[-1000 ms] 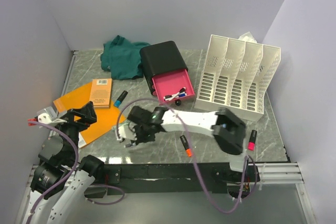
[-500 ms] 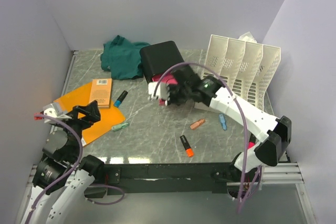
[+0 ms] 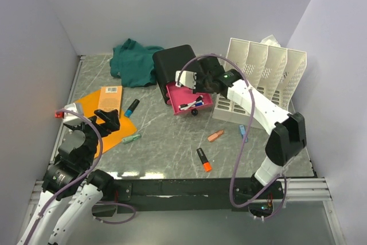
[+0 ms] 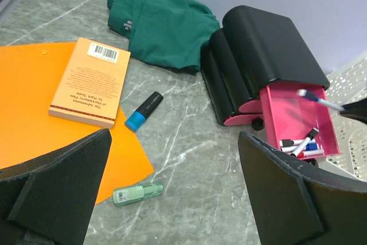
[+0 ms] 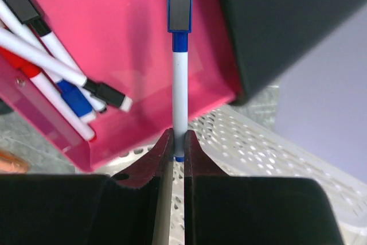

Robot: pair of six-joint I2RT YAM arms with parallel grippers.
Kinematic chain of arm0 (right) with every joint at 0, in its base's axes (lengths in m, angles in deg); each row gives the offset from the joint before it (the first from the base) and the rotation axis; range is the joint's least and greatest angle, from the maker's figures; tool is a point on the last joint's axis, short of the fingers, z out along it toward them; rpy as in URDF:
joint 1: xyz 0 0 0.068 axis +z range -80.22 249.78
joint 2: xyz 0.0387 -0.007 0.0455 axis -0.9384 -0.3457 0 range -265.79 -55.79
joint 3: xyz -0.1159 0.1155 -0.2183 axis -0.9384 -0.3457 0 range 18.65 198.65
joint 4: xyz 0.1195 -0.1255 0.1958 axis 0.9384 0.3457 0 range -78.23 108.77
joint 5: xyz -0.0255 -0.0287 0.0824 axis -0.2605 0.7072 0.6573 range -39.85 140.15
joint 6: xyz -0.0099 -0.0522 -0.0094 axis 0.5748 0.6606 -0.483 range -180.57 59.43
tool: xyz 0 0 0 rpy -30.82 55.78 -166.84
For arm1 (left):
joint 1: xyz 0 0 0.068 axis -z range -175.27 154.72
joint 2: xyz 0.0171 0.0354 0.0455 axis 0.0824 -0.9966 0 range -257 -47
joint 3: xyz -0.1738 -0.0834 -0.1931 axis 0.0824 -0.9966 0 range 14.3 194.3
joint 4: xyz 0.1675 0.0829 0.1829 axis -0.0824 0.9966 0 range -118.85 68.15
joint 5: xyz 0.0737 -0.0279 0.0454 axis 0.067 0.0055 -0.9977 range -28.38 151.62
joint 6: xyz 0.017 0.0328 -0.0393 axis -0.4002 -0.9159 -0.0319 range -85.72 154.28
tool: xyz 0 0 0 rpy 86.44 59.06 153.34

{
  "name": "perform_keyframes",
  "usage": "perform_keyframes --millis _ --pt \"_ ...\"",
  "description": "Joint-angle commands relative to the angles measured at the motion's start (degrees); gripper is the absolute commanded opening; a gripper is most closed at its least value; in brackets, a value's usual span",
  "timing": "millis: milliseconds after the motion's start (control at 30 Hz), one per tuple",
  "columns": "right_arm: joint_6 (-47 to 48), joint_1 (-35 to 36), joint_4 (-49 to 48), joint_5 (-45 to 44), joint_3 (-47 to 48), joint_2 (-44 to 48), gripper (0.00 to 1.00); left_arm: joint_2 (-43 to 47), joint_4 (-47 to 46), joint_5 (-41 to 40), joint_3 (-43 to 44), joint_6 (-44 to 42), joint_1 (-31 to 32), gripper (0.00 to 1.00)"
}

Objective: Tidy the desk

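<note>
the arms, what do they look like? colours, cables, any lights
Both are white shell links with chunky black joints. The right arm shows a green light near its wrist and trails a long purple cable; the left arm has its own purple lead. The left end effector and right end effector have matte black wedge-shaped fingers.

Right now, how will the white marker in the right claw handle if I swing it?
The white marker looks stiff, slim, probably light. The right claw pinches only its tail end, so it could pivot or slip. Being round, it would likely roll once dropped in the pink drawer.
</note>
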Motion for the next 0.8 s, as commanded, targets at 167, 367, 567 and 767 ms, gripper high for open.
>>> perform_keyframes --millis 167,367,567,767 --pt "-1.42 1.59 -2.33 0.64 2.89 -2.84 0.39 -1.33 -1.50 10.60 -3.66 12.30 -0.14 1.00" --pt "-5.55 1.33 -3.83 0.90 0.87 1.20 0.67 -3.44 -0.54 18.16 -9.37 27.86 -0.14 0.99" --pt "-19.33 0.37 -2.60 8.44 -1.76 9.98 0.73 -4.23 5.77 18.35 -12.37 46.48 -0.14 1.00" --pt "-31.56 -3.14 -6.90 22.33 -17.83 26.41 0.89 -10.10 14.22 16.85 -14.65 64.51 -0.14 0.99"
